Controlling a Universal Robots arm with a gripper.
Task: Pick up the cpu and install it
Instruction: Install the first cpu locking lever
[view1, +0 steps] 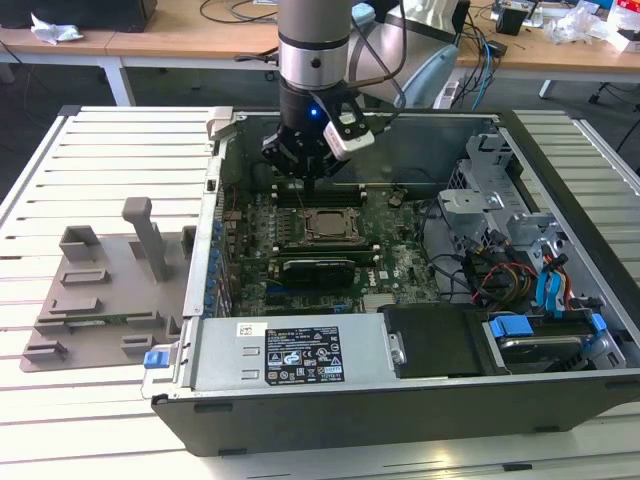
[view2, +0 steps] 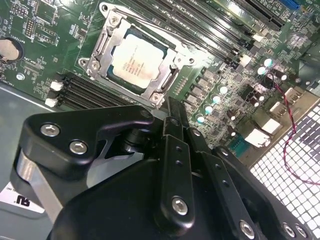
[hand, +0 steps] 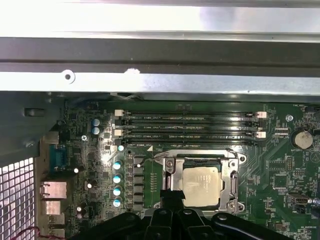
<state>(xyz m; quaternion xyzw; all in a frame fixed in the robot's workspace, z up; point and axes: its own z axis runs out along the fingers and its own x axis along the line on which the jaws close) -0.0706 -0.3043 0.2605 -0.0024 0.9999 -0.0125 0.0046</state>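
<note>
With the cpu (view2: 136, 59) already lying in its socket (view2: 95, 62) on the board and the gripper (view1: 303, 172) hovering just above it, fingers drawn narrow and holding nothing, you should check it sits flat and square.

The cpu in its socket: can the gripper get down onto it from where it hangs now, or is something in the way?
Probably yes. The gripper hangs just above the motherboard beside the cpu, which lies flat in the open socket frame, its metal top bare in both wrist views. Nothing covers it; only the frame's raised edges crowd it.
</note>
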